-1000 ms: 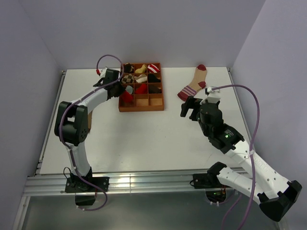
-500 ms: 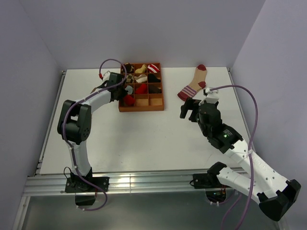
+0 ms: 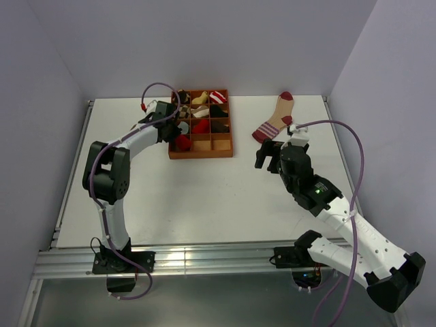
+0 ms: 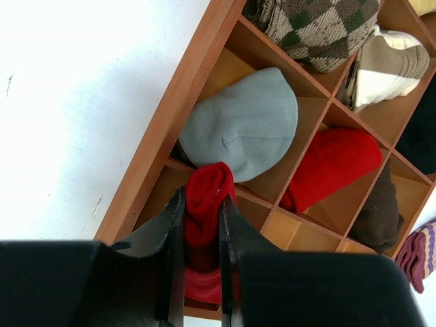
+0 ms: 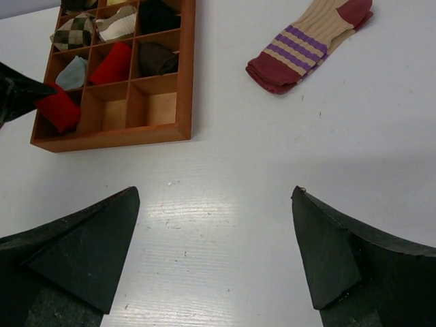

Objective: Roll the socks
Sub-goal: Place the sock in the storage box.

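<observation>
Red fabric sat pinched in your left pincer (image 3: 179, 135). From the top view, it was closed narrowly on a rolled red sock (image 3: 182, 142) at the near-left compartment of the orange-brown wooden divided tray (image 3: 201, 154) on the white counter (image 3: 191, 197). Well to the right of the tray, a beige sock with purple stripes and maroon toe and heel (image 3: 275, 120) lay flat. Your right pincer (image 3: 270, 155) hung near it, spread wide and holding nothing.

From the left wrist, you saw the black fingers (image 4: 174, 231) clamping the red sock (image 4: 208, 187) from both sides, its lower part down in the corner compartment. A pale grey-blue bundle (image 4: 242, 126) filled the next compartment and touched the red sock. Beyond lay another red bundle (image 4: 334, 163), a dark brown bundle (image 4: 381, 218) and a checkered bundle (image 4: 317, 24).

From the right wrist, your dark fingers (image 5: 82, 252) stood far apart with bare counter between them. The beige sock (image 5: 310, 41) lay at the top right, and the tray (image 5: 116, 139) was at the top left.
</observation>
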Controlling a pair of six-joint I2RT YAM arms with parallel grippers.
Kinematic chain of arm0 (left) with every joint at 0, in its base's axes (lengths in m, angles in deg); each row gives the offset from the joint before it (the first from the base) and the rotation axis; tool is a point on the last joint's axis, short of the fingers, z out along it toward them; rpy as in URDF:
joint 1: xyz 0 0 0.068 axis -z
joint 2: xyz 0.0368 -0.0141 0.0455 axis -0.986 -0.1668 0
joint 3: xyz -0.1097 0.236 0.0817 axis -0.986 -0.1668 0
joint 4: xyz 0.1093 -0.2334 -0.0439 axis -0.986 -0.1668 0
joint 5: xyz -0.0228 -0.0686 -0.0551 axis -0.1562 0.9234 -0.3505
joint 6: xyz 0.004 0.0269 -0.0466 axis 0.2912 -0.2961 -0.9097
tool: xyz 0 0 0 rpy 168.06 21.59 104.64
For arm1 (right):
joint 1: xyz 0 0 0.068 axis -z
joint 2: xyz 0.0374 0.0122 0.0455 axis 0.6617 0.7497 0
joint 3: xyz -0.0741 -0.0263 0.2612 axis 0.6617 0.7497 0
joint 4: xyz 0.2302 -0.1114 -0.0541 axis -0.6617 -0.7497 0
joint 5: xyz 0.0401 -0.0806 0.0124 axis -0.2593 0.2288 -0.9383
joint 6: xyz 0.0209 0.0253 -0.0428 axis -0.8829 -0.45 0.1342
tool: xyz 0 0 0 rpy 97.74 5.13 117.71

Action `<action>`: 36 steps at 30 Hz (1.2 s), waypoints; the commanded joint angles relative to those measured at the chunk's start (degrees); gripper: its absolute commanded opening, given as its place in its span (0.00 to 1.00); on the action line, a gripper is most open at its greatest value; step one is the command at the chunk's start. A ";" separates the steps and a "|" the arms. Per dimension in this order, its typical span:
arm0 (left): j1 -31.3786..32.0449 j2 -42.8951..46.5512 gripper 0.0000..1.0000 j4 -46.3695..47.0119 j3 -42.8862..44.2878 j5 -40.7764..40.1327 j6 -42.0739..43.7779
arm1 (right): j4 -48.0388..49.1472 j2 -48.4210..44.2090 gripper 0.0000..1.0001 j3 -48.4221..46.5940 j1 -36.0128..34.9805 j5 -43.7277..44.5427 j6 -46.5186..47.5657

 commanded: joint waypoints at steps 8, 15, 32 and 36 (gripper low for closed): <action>-0.88 0.09 0.00 -6.74 0.80 -2.01 4.86 | 1.22 0.29 0.99 0.47 0.84 0.14 0.41; -0.97 -0.09 0.00 -7.27 1.68 -1.30 6.44 | 1.39 0.11 0.99 1.00 0.93 -0.29 0.15; -0.88 -7.46 0.04 -9.89 4.75 6.96 5.92 | 1.75 1.69 0.98 0.91 1.11 -1.96 0.06; -0.97 -10.36 0.12 -12.89 6.77 6.87 5.66 | 1.75 2.13 0.98 0.91 1.11 -1.88 0.06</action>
